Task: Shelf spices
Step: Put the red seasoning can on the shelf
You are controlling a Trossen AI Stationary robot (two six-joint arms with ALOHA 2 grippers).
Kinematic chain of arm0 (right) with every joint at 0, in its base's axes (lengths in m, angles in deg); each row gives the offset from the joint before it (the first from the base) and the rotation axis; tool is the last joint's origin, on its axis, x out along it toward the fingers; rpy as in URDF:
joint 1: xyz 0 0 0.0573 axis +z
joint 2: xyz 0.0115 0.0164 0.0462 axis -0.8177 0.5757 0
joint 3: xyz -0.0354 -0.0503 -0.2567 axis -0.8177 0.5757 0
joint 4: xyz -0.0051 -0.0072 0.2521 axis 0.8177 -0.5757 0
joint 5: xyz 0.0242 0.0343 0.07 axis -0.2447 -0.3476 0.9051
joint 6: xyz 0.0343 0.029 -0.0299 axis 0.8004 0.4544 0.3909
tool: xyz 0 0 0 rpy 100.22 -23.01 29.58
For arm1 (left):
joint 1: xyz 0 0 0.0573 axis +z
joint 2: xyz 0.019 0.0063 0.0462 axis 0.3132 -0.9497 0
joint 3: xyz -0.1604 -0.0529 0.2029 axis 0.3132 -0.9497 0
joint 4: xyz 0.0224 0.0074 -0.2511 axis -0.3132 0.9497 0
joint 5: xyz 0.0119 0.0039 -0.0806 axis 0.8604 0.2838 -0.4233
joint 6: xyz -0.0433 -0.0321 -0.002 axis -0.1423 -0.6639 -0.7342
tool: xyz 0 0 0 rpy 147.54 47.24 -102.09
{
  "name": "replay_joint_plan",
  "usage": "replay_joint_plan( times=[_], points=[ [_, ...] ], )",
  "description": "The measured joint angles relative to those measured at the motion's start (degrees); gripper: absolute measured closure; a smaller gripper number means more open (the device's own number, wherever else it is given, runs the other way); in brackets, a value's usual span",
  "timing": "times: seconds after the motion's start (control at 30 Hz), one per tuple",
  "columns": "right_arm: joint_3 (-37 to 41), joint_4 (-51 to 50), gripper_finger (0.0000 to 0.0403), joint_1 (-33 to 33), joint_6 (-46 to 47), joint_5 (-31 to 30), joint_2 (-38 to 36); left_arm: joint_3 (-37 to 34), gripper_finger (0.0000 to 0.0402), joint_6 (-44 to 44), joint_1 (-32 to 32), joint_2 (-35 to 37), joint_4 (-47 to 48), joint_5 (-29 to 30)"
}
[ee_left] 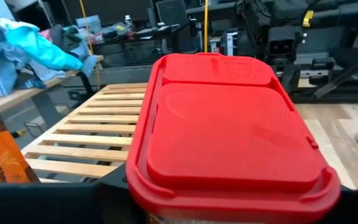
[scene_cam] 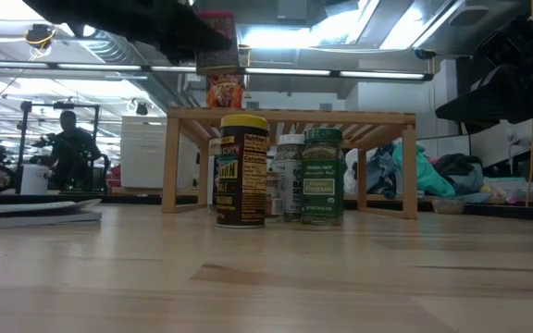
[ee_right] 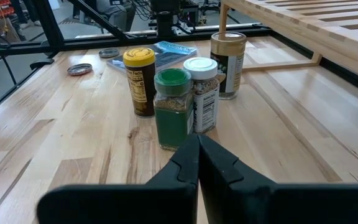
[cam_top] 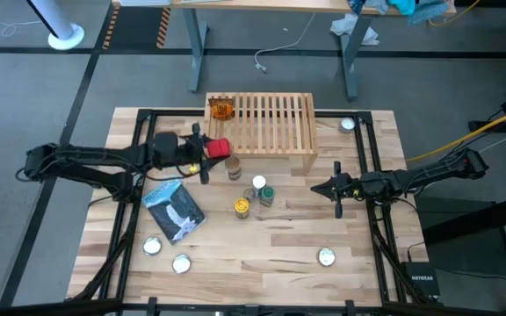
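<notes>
My left gripper (cam_top: 207,151) is shut on the red tin (cam_top: 220,147), which hangs in the air at the near left corner of the light-wood shelf (cam_top: 271,123). In the left wrist view the tin's red lid (ee_left: 229,130) fills the picture, with the shelf's slats (ee_left: 98,130) behind it. An orange packet (cam_top: 222,111) stands on the shelf's far left corner. Jars with tan (cam_top: 233,168), white (cam_top: 258,183), green (cam_top: 267,195) and yellow (cam_top: 242,206) lids stand on the table near the shelf. My right gripper (cam_top: 337,189) is shut and waits to the right of them. My left gripper pinches the red tin between its two fingers, which come level from the table's left and sit on the tin's sides below the lid (ee_left: 166,199). The tin is upright and lifted clear, higher than the shelf top in the low view (scene_cam: 218,42).
A blue-and-white pouch (cam_top: 176,209) lies near the left arm. Flat silver discs lie at the near left (cam_top: 152,247), (cam_top: 181,262), the near right (cam_top: 326,256) and beside the shelf's far right corner (cam_top: 348,124). Most of the shelf's slats are bare.
</notes>
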Motion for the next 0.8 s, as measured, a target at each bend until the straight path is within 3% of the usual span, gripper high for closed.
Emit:
replay_joint_plan(
  times=[0.27,0.5,0.8],
  points=[
    [0.0,0.0,0.0395,0.0,0.0,0.0,0.0,0.0,0.0229,-1.5,9.9,0.0,0.1,-12.9],
    [0.0,0.0,0.0395,0.0,0.0,0.0,0.0,0.0,0.0229,-1.7,17.6,0.0,0.2,-20.3],
    [0.0,0.0,0.0395,0.0,0.0,0.0,0.0,0.0,0.0229,-2.8,21.6,0.0,1.7,-27.6]
  ],
)
